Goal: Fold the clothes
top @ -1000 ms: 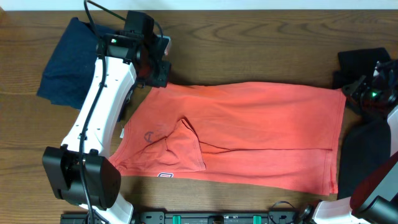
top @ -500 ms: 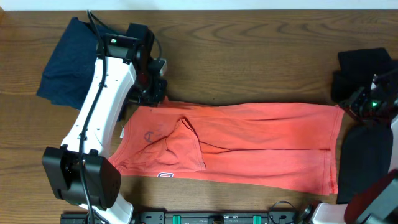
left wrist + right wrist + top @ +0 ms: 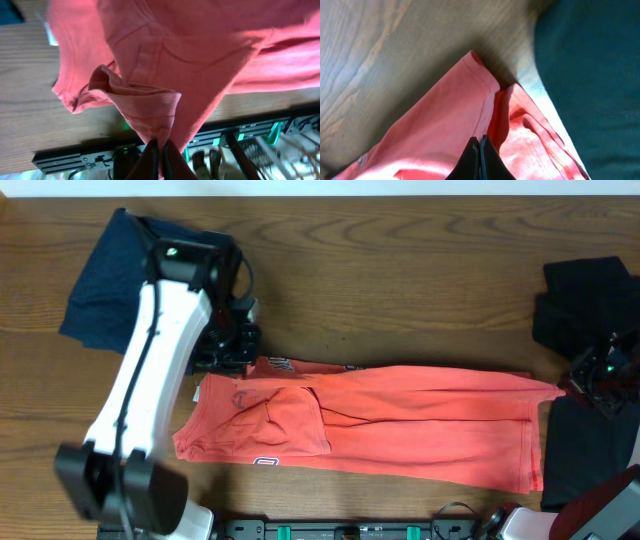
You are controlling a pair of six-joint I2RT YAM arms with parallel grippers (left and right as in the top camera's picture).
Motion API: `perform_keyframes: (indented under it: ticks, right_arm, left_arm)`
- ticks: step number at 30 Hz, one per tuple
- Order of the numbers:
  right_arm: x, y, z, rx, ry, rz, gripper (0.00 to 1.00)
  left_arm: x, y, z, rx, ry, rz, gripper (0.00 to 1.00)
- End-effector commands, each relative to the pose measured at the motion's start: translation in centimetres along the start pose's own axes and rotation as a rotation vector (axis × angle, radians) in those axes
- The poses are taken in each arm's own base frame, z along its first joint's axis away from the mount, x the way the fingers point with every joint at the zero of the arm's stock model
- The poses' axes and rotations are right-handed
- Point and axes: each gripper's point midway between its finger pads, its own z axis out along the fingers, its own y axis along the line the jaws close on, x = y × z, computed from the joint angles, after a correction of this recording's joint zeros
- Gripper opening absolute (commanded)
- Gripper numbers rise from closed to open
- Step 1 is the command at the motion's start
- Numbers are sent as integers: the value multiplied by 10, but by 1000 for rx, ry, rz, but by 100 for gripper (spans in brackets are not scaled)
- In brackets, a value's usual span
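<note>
**Coral T-shirt pinched at two corners, lying as a long band across the table**

The coral-red T-shirt [image 3: 400,415] is lying across the middle of the overhead frame. It is stretching as a low, wide band from the left-centre to the right edge. White lettering [image 3: 275,364] is showing on its upper-left border, and another white patch [image 3: 265,462] on its lower-left hem. A loose flap is bunching up at left-centre.

From above, the left jaws are sitting at the shirt's upper-left corner and the right jaws at its far right tip, but their closing is too small to read there. The wrist views are settling it. In the left wrist view the left jaws are clenched on a gathered fold of the shirt [image 3: 150,110], with the cloth fanning upward from the pinch. In the right wrist view the right jaws are clenched on the shirt [image 3: 435,135], where two layers are meeting. The corner tip is held up over the bare wood of the table [image 3: 380,50].

A dark navy garment [image 3: 100,290] is lying at upper left, partly covered by the left arm [image 3: 150,380]. One black garment [image 3: 585,290] is sitting at upper right and another [image 3: 585,455] at lower right. The lower one is just beside the shirt's end and is filling the right of the right wrist view [image 3: 590,75]. A black rail with green fittings [image 3: 350,530] is running along the bottom edge.
</note>
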Motion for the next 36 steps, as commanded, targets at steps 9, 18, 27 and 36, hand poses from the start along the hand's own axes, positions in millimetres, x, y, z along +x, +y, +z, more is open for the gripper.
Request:
perform_keyframes:
  ticks: [9, 18, 27, 36]
  right_arm:
    - [12, -5, -14, 22, 4, 15, 1]
    - [24, -27, -25, 155, 6, 21, 1]
    - [44, -52, -31, 299, 78, 56, 1]
    - [55, -60, -26, 328, 115, 61, 1]
  left_arm:
    - [27, 11, -8, -37, -108, -49, 6]
    - [41, 22, 48, -53, 23, -76, 6]
    - [51, 32, 50, -60, 64, -114, 6]
    - [57, 37, 56, -85, 93, -117, 6]
